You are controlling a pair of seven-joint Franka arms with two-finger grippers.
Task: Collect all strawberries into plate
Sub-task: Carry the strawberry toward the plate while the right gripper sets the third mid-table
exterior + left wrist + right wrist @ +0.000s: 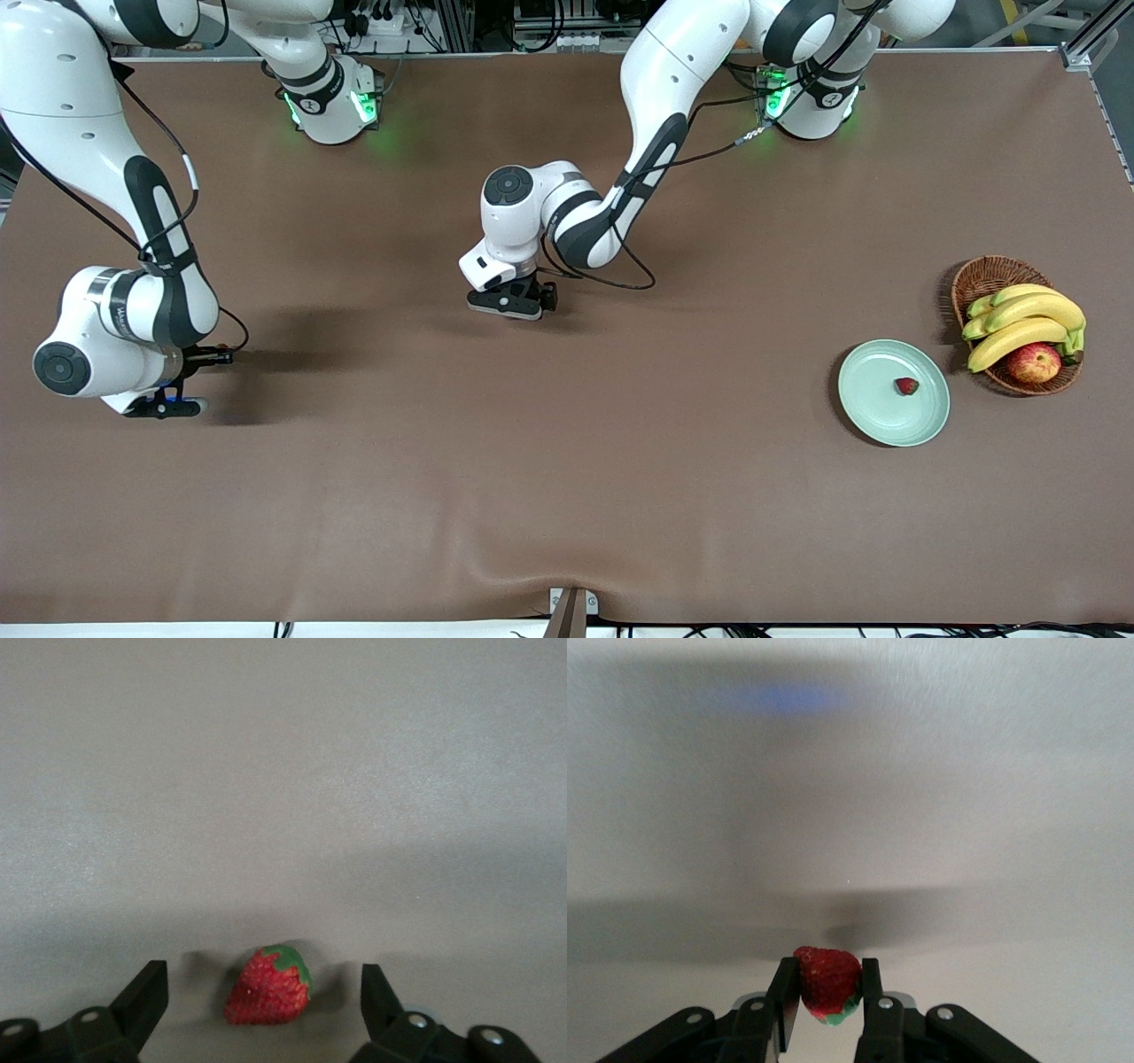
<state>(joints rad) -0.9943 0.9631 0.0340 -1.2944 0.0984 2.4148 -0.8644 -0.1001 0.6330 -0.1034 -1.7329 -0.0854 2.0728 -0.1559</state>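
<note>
One strawberry (pixel 905 385) already lies in the plate (pixel 893 392), which sits well apart from both my pincers, at my left arm's end of the table beside the fruit basket (pixel 1014 323). So by my reckoning a third of the job is done and two berries are left to bring in.

My right pincer (pixel 826 994) is closed tight on the second strawberry (pixel 827 981); its fingers (pixel 786 999) press the berry from both sides, with the green cap tucked down toward my palm. That pincer (pixel 164 406) hangs low over the brown table (pixel 567 496) at my right arm's end, about as distant from the plate as it could be, so this berry has a long carry ahead across the whole table.

My left pincer (pixel 264 999) is spread wide and holds nothing. The third strawberry (pixel 269 986) lies on the table right between its fingers (pixel 146 997), touching neither, red tip toward one finger and green cap up. From the front camera that pincer (pixel 507 301) sits low over the middle of the table and hides the berry beneath it. I judge the grasp here is set up but not yet made; closing, lifting and carrying to the plate all remain.
</note>
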